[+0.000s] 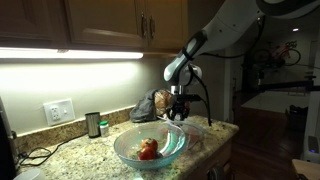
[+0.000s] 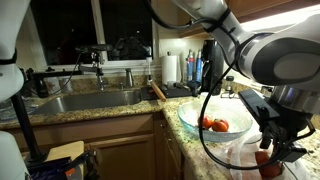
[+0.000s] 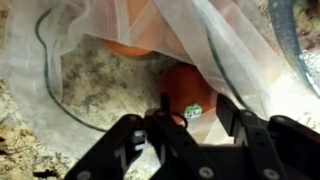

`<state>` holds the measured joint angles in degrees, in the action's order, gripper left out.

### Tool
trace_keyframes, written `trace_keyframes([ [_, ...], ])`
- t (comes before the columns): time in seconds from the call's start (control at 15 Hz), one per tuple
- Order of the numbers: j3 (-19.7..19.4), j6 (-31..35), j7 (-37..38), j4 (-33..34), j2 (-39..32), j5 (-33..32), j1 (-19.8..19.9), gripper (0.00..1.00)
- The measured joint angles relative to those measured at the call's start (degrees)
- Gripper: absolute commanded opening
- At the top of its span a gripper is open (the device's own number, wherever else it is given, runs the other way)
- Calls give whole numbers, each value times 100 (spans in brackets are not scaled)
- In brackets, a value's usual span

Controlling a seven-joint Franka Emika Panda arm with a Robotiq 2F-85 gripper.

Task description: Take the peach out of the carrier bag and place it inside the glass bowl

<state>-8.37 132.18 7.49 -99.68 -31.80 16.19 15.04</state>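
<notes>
Red-orange peach [image 3: 183,88] lies among folds of whitish plastic film [image 3: 90,60], just beside the glass bowl [image 1: 176,143] and not yet inside it. The gripper [image 3: 190,128] hovers over it, jaws half apart, apparently to straddle the fruit for lifting.

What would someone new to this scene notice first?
Probably the big clear glass bowl on the granite counter, with red fruit in it, and the robot arm reaching down beside it. In the wrist view, the fingers stand apart near a red-orange fruit with a green sticker, which lies amid whitish translucent plastic.
</notes>
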Motion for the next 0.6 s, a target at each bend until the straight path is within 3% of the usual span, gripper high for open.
trace_keyframes([
  [0.13,37,-38,-4,0,-9,32,0,98],
  [0.6,56,-83,-25,0,-21,69,2,100],
])
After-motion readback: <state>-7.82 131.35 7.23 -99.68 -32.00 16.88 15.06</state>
